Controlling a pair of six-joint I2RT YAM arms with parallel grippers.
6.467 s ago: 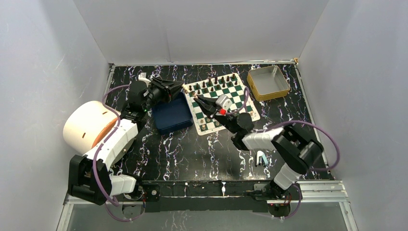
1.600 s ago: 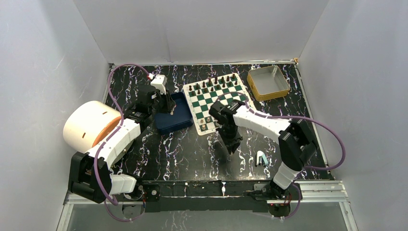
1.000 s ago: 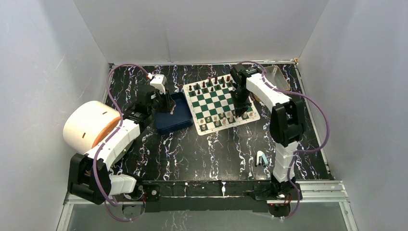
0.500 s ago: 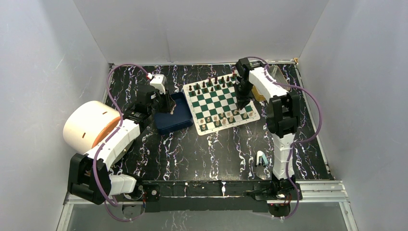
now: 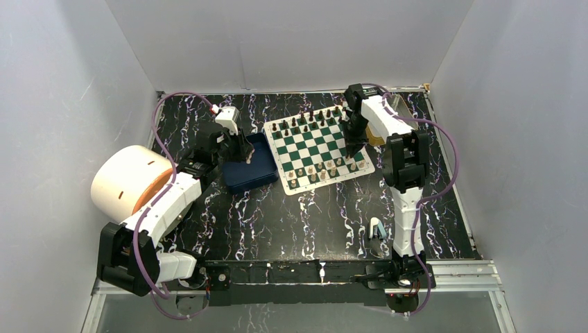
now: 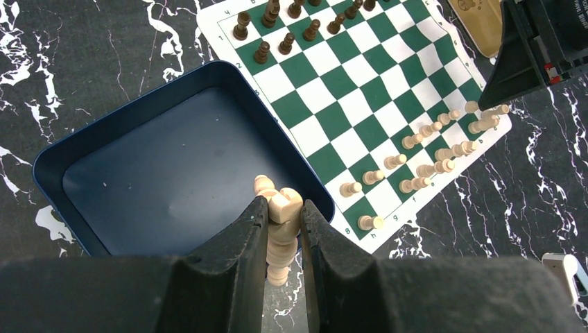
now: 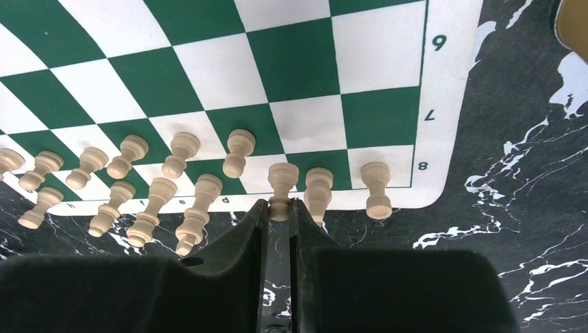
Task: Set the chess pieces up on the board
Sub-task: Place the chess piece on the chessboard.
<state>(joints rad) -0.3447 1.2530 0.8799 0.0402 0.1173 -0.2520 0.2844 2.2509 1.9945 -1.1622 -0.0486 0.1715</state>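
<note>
Top external view: the right arm reached high over the green-and-white checked chessboard mat [image 5: 315,142] some seconds back. It then swung off the mat's near edge, and now reaches down at its right edge. The left arm has come down over the dark blue rectangular tray [image 5: 246,175].

From the wrist, the left gripper [image 6: 283,203] is clamped on one tall cream chess piece [image 6: 277,253] above the tray's near-right rim. The other cream pieces [image 7: 173,180] stand in two rows along the mat's near edge, and the dark brown pieces [image 6: 277,41] stand along the far edge.

The right gripper [image 7: 279,207] has its jaws drawn almost together. One cream pawn's head sits right at the tips, but I cannot tell whether it is pinched. A tan tin [image 6: 478,24] is cut off at the frame's top.
</note>
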